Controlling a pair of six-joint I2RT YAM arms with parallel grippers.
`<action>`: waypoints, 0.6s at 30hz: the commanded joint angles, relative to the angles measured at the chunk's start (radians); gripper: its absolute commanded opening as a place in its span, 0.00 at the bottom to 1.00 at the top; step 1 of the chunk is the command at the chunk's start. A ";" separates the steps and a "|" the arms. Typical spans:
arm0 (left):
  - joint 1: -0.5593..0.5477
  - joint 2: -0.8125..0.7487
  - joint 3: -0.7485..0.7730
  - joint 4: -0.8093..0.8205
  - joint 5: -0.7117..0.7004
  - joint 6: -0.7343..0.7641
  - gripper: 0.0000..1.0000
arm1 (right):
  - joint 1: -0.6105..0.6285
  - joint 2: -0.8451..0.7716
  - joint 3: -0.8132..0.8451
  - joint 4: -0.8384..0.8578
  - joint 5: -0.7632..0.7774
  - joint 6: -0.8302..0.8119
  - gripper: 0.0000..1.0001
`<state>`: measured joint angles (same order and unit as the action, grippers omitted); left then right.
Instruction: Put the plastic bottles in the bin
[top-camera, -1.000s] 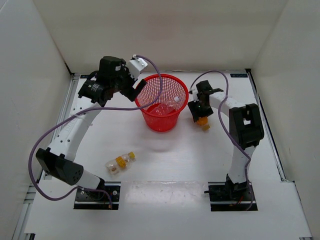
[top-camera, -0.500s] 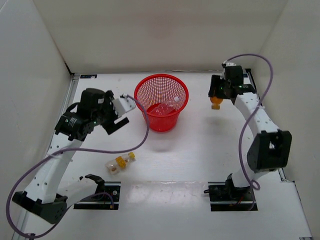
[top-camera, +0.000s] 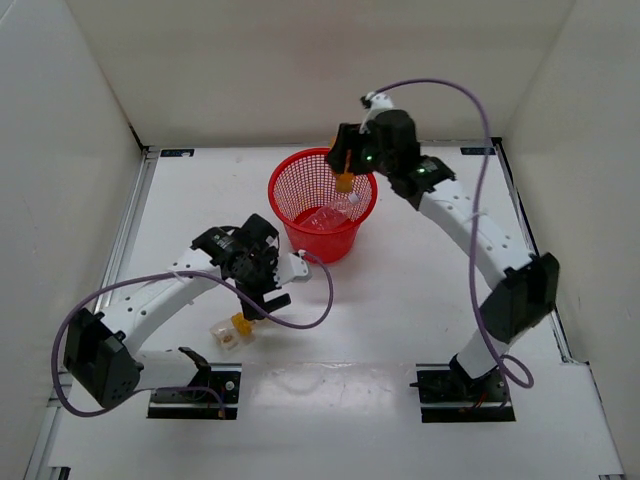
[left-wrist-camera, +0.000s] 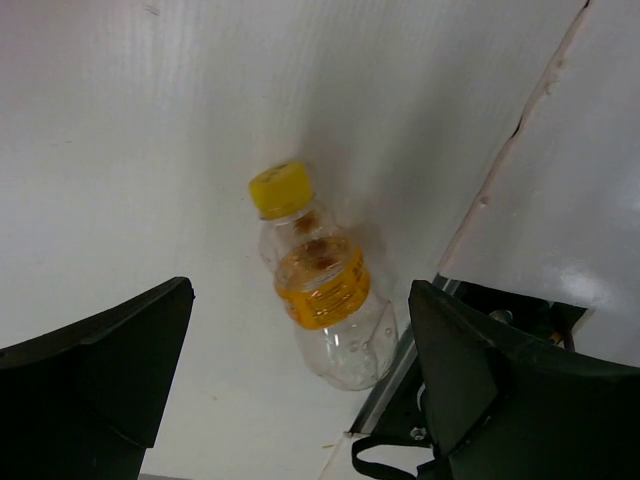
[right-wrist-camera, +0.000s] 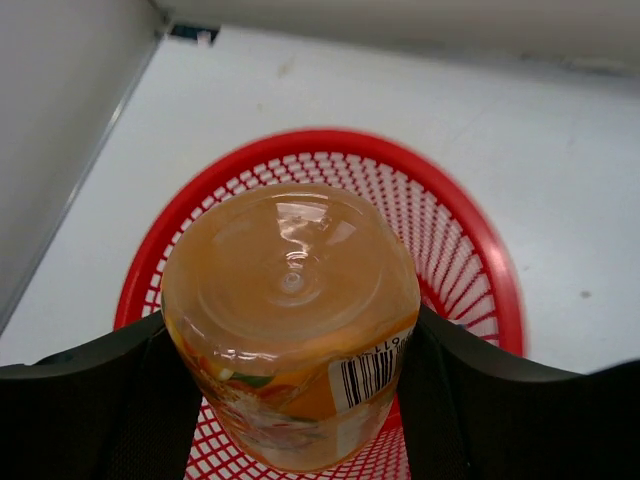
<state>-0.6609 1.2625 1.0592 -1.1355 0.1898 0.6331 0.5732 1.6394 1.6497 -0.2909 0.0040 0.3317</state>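
Observation:
My right gripper is shut on the orange bottle and holds it over the far rim of the red mesh bin. In the right wrist view the orange bottle sits base-up between the fingers above the bin. A clear bottle lies inside the bin. My left gripper is open just above a clear bottle with yellow cap and band lying on the table. In the left wrist view that bottle lies between and beyond the spread fingers.
White walls close in the table on the left, far and right sides. The arm base plates stand at the near edge; a black mount shows beside the clear bottle. Purple cables loop from both arms.
My right gripper has carried the orange bottle left from the far right to above the bin. My left gripper has swung down and toward the clear bottle on the table.

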 joint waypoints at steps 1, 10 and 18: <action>-0.029 -0.002 -0.057 0.077 0.020 -0.044 1.00 | 0.036 0.080 0.016 -0.042 -0.033 0.032 0.27; -0.069 0.095 -0.130 0.166 -0.041 -0.075 1.00 | 0.079 0.123 0.102 -0.151 -0.085 -0.040 0.85; -0.069 0.206 -0.151 0.187 -0.118 -0.116 1.00 | 0.079 0.051 0.116 -0.151 -0.058 -0.071 0.89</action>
<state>-0.7242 1.4693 0.9226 -0.9707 0.1123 0.5373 0.6510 1.7653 1.7191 -0.4553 -0.0639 0.2913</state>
